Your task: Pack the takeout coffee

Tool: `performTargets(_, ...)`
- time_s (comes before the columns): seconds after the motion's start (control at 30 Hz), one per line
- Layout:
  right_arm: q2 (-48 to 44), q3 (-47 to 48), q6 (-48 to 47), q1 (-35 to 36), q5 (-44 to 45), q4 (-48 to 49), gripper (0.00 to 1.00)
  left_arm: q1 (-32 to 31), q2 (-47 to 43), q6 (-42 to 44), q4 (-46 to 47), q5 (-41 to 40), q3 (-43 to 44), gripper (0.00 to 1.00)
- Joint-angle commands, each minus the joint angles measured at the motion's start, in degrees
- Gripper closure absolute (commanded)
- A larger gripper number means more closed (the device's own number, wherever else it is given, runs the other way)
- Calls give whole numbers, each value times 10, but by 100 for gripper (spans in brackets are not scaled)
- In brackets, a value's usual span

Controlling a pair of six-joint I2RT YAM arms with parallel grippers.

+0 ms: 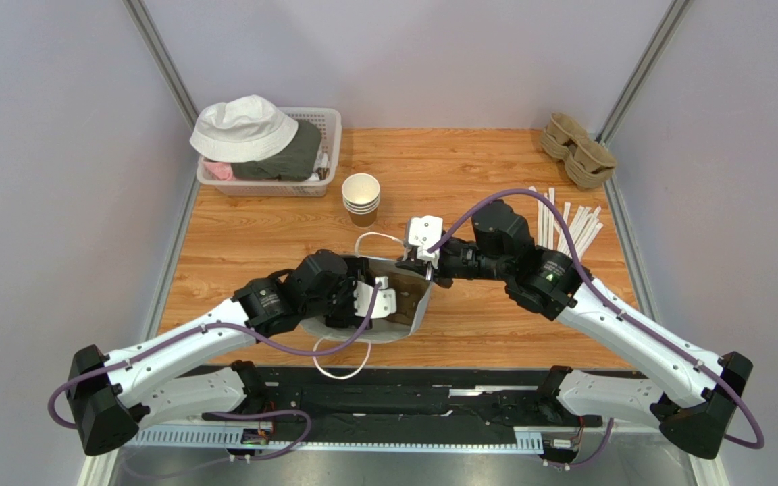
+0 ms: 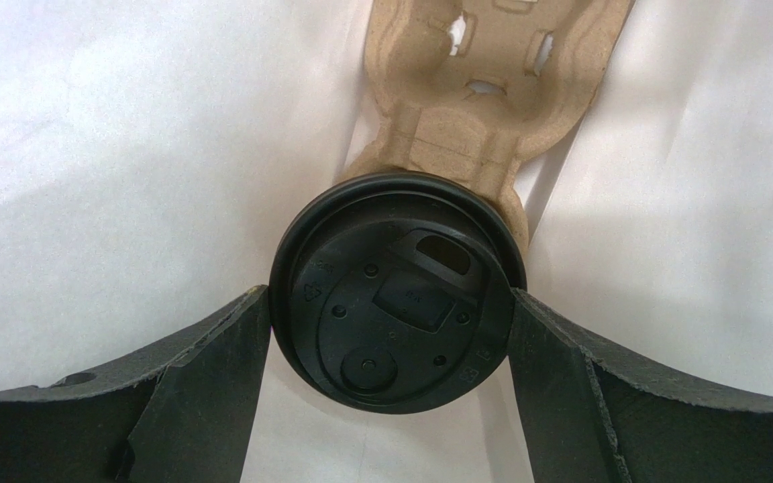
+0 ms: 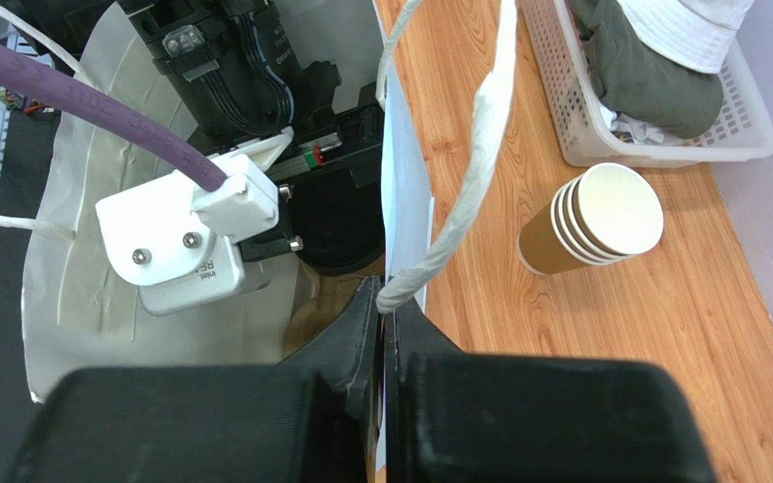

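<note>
The takeout coffee (image 2: 398, 292) shows its round black lid from above, standing in a brown pulp cup carrier (image 2: 481, 101) inside a white paper bag (image 2: 108, 151). My left gripper (image 2: 391, 312) reaches down into the bag (image 1: 415, 316), and both fingertips (image 2: 251, 322) press against the lid's sides. From above, the left gripper (image 1: 368, 299) hides the cup. My right gripper (image 3: 383, 302) is shut on the bag's upper edge (image 3: 406, 201), just below the rope handle (image 3: 471, 171). In the top view the right gripper (image 1: 418, 265) sits at the bag's far rim.
A stack of lidless paper cups (image 1: 362, 198) stands behind the bag. At the back left, a white basket (image 1: 330, 152) holds clothes and a white hat (image 1: 244, 128). More pulp carriers (image 1: 578, 150) lie at the back right, with white sticks (image 1: 566, 228) in front of them.
</note>
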Motion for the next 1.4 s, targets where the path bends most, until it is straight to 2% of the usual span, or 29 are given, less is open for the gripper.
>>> performTargets(0.0,-3,2,-25,2,-19,20,100,-9,-29,12,26,-22,-11,100)
performTargets(0.33,5,-5,-53,3,-8,43,100,-16,-45,-4,-3,-14,-10,100)
performTargets(0.67,3,-8,-69,3,-10,54,100,-13,6,-47,-18,-11,-6,100)
performTargets(1.0,10,-18,-82,3,-3,63,100,31,61,-85,-38,31,15,100)
performTargets(1.37,29,-14,-93,-5,9,63,100,53,122,-85,-68,71,26,100)
